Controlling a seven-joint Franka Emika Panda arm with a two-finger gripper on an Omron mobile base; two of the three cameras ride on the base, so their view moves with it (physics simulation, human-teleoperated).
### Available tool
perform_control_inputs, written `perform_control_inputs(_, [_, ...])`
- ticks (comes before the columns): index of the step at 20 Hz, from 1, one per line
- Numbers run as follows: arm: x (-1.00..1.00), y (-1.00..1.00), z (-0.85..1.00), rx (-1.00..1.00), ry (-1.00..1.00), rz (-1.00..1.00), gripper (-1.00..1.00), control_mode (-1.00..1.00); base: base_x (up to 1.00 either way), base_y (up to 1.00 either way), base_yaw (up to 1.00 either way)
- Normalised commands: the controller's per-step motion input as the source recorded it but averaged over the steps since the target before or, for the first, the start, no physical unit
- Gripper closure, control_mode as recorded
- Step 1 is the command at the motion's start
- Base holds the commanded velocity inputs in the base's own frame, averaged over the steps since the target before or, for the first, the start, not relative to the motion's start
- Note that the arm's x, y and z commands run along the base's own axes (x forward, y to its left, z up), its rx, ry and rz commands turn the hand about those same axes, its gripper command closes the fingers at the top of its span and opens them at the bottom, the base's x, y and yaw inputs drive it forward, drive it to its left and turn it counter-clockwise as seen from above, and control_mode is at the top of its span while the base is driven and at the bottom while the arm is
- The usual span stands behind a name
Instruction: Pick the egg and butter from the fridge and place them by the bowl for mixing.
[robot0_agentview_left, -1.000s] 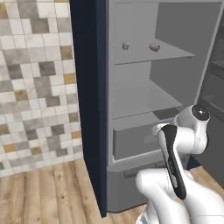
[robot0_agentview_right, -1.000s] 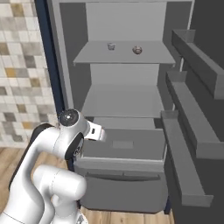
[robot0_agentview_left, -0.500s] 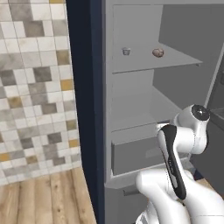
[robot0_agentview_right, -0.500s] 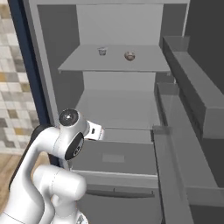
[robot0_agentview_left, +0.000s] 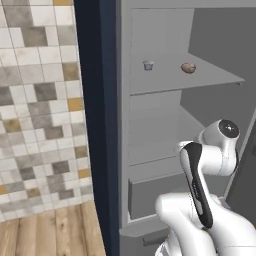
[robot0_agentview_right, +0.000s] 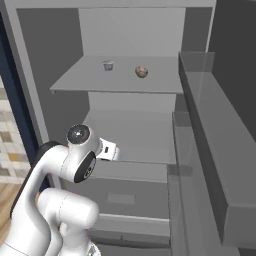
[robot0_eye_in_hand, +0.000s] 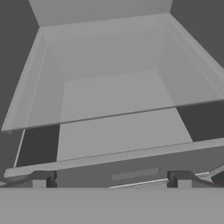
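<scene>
Rendered scene under flat, even, diffuse light with no evident source; dull greys inside the fridge (robot0_agentview_right: 130, 30), darker toward its right wall. Shadows soft and faint beneath the shelves. No glare, slight overall softness, no edge distortion, focus uniform near to far

egg (robot0_agentview_left: 188, 68): small brownish-tan oval, resting on the upper shelf
fridge (robot0_agentview_right: 130, 107): tall, grey, door open

Robot body: white arm (robot0_agentview_left: 210, 220), glossy rounded segments.
Black curved band runs along one link; joint caps are dark discs with a pale centre dot. Small white block sticks out beside the upper joint. Two dark finger tips (robot0_eye_in_hand: 45, 178), squarish, pale-faced.
</scene>
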Motion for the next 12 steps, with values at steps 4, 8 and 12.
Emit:
perform_control_inputs(4, [0.00, 0.00, 0.00, 0.00, 0.00, 0.00, -1.00, 1.00, 0.35, -0.12, 0.02])
perform_control_inputs(8, [0.00, 0.00, 0.00, 0.00, 0.00, 0.00, -1.00, 1.00, 0.15, -0.01, 0.00])
perform_control_inputs(12, [0.00, 0.00, 0.00, 0.00, 0.00, 0.00, -1.00, 1.00, 0.00, 0.00, 0.00])
